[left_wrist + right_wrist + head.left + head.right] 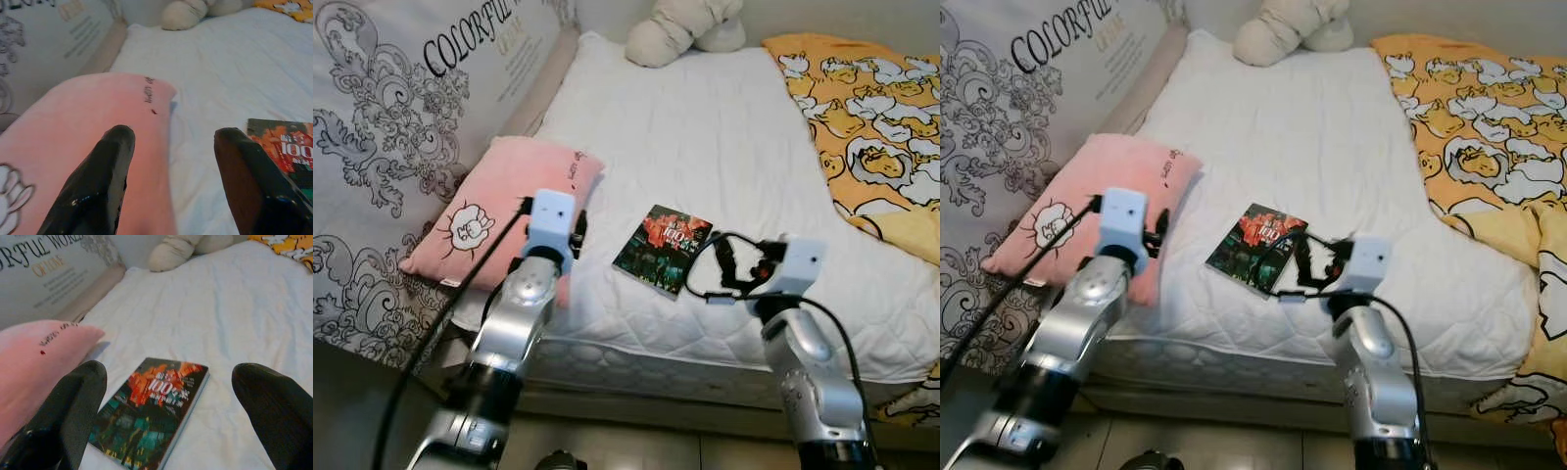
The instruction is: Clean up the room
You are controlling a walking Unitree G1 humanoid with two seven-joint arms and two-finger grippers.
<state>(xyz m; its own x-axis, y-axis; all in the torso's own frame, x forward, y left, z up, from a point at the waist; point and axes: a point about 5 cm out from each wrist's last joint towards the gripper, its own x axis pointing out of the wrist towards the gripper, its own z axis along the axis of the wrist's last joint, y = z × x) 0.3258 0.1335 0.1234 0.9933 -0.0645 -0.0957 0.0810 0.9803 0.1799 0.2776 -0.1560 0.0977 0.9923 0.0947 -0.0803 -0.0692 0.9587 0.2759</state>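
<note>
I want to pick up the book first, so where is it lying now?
The dark, colourful paperback book lies flat on the white quilted mattress near its front edge, between the pink pillow on the left and the right claw, open just before it.

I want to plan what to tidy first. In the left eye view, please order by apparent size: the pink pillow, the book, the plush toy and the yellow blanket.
1. Yellow blanket, cut by the frame.
2. Pink pillow.
3. Plush toy and book look alike; the toy lies farther away and is cropped, so I do not rank them.
</note>
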